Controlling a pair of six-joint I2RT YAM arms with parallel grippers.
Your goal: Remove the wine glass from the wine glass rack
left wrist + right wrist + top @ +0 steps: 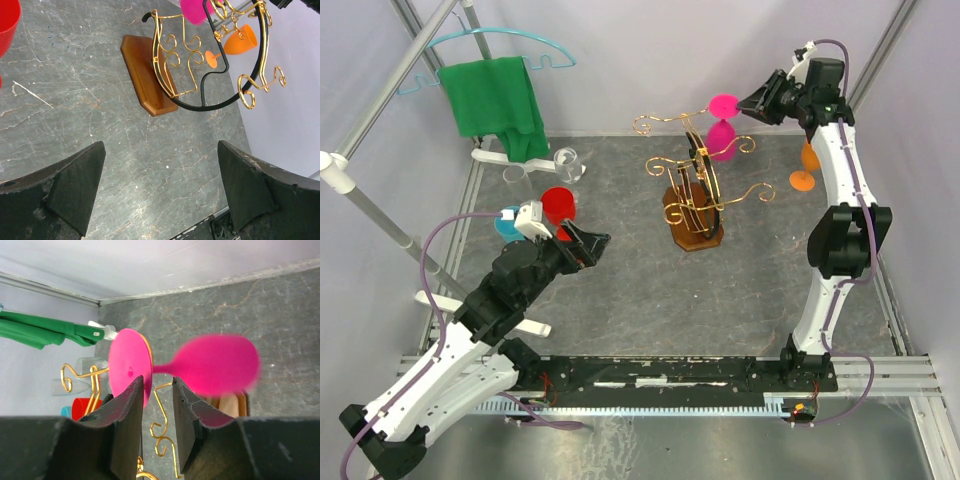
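Note:
The wine glass rack (pixel 692 190), gold wire scrolls on a brown wooden base, stands mid-table; it also shows in the left wrist view (pixel 170 75) and as gold wire in the right wrist view (pixel 162 440). A pink wine glass (pixel 722 135) hangs upside down from its far arm. In the right wrist view the glass (pixel 215 365) is blurred, its stem just beyond the fingertips. My right gripper (pixel 750 103) (pixel 157 380) is beside the glass's foot, jaws narrowly apart with nothing between them. My left gripper (pixel 598 245) (pixel 161 150) is wide open and empty, left of the rack.
An orange wine glass (pixel 806 165) stands at the back right. A red cup (pixel 558 205), a blue cup (pixel 506 220) and a clear glass (pixel 567 162) sit at the left. A green cloth (pixel 500 105) hangs on a turquoise hanger (pixel 500 40) on a slanted pole.

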